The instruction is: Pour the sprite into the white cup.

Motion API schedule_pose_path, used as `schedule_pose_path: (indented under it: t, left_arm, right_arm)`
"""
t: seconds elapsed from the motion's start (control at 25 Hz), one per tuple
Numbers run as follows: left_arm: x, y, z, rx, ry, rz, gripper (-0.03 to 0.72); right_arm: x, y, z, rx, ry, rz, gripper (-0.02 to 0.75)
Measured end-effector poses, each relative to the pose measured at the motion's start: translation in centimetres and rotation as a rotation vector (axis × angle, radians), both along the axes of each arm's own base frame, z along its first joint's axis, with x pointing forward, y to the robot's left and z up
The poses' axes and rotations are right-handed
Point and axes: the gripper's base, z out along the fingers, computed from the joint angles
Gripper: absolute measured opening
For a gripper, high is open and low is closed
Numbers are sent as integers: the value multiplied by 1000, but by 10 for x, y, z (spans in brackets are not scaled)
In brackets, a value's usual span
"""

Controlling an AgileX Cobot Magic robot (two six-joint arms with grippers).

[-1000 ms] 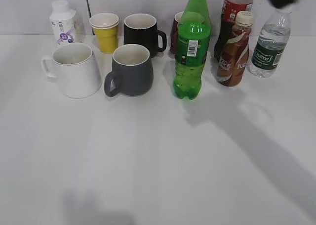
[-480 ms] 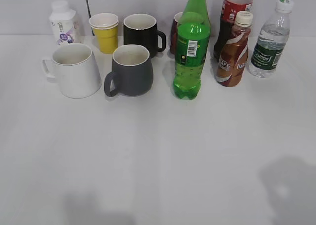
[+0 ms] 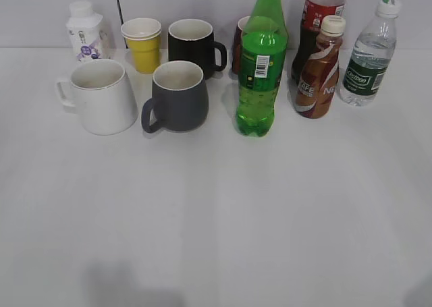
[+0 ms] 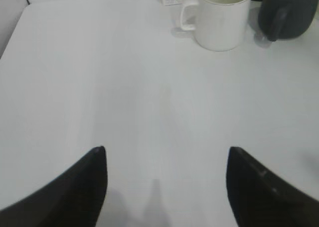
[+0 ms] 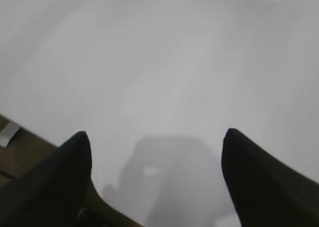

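The sprite (image 3: pixel 260 67), a tall green bottle with a barcode patch, stands upright at the back middle of the table. The white cup (image 3: pixel 101 96) stands to its left, handle pointing left; it also shows in the left wrist view (image 4: pixel 222 15). Neither gripper shows in the exterior view. My left gripper (image 4: pixel 164 182) is open and empty over bare table, well short of the white cup. My right gripper (image 5: pixel 157 172) is open and empty over the table near its front edge.
A grey mug (image 3: pixel 177 96) stands between cup and sprite. Behind are a black mug (image 3: pixel 194 45), a yellow paper cup (image 3: pixel 143 44) and a white bottle (image 3: pixel 84 32). Right of the sprite stand a coffee bottle (image 3: pixel 320 67), a cola bottle (image 3: pixel 317 17) and a water bottle (image 3: pixel 368 54).
The dark right arm at the top right one second ago has left the exterior view, and its shadow has slid toward the lower right. The objects have not moved.
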Motion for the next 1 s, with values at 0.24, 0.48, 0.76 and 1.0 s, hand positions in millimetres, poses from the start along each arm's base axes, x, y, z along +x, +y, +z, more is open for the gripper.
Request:
schedule_pose_path:
  t: [0.24,0.48,0.76,1.0]
  left_arm:
    - [0,0,1,0,-10,-5,529]
    - [0,0,1,2,-10,6,507]
    - [-1,-1,1,3,-11,125,497]
    - [-1,-1,1,3,-11,133,497]
  right_arm:
    - [0,0,1,5,-11,0,546]
    - [0,-1,1,8,-19,-91,535]
    - [-1,-4,1,10,-33,-431,534]
    - [-13,-6,1,31,-103,-512,533]
